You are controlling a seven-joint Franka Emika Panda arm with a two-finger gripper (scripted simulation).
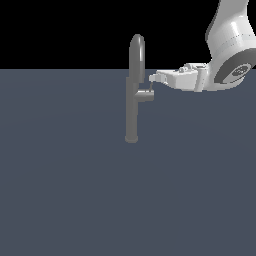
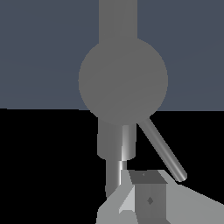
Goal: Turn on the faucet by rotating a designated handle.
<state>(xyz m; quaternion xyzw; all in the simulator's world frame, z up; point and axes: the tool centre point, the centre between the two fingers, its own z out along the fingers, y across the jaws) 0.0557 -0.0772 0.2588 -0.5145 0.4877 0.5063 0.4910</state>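
Hovering claw beside handle, faucet upright

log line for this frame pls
phase: approach | end effector: beside faucet, just above handle | jaw state: unclear | contact with handle: cannot confirm | lever pin: tilted, free

Faucet: looking like matt grey metal, smooth, no scratches or texture; soft highlight running along the arch at upper centre of the frame, column below showing flat grey. Handle: showing the same dull grey, smooth; in the wrist view its thin lever pin is catching a brighter satin sheen. Claw: appearing as smooth white plastic-like shell, faintly glossy; a finger is reading flat grey, hard-edged. Robot arm, upper right: gleaming white, semi-gloss, with a dark joint cap. Desk: appearing uniform slate blue, matt, featureless.
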